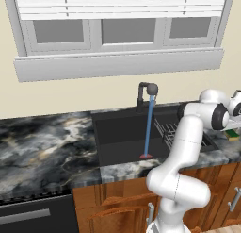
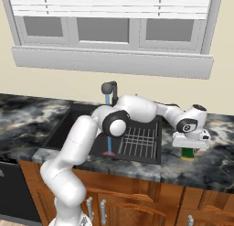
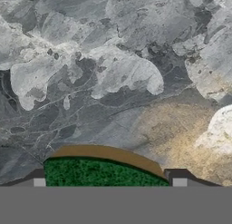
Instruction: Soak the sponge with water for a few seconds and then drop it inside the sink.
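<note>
Green scrub face of the sponge sits closest to the hand camera, between the two dark finger tips, with a yellow-brown edge curving along its far side; its short side runs across that view from tip to tip. Sponge lies flat on the marble counter, green layer up — seen from the right base camera it is a small green-over-yellow block on the counter to the right of the sink, directly under the hand. Which way its long axis runs on the counter cannot be read from the base views. Gripper is down over the sponge with one tip at each long side; the tips stand just at the sponge's sides, but whether they press it or leave a gap cannot be told. From the left base camera a sliver of green and yellow shows below the wrist at the right edge. Sink — dark rectangular basin set in the counter — holds a light grey wire dish rack in its right part. Water falls as a thin blue stream from the dark faucet at the far rim, landing on the red drain spot on the basin floor. Sponge is well apart from the stream, outside the basin.
</note>
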Motion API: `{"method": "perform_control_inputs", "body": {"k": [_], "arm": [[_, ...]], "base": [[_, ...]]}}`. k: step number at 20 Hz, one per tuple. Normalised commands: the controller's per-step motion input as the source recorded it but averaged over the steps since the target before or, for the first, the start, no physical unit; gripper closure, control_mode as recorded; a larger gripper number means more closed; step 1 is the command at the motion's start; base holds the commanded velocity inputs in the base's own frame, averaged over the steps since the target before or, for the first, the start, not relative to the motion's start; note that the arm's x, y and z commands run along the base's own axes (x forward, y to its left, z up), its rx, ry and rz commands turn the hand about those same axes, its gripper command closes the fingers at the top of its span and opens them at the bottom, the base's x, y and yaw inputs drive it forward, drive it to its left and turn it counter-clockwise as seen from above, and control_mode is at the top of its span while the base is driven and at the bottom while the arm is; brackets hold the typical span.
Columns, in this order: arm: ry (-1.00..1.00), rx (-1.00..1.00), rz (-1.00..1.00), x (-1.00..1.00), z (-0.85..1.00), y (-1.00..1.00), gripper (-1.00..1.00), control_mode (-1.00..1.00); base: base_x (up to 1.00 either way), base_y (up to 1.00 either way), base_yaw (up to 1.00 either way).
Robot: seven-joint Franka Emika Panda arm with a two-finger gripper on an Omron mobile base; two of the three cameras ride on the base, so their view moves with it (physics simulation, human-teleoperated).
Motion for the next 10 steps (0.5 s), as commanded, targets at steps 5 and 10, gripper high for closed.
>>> {"method": "perform_control_inputs", "body": {"k": [5,10], "arm": [[0.0,0.0,0.0,0.0,-0.12,-0.05,-1.0,-1.0],[0.0,0.0,0.0,0.0,0.0,0.0,-1.0,-1.0]], "base": [[0.0,0.0,0.0],[0.0,0.0,0.0]]}}
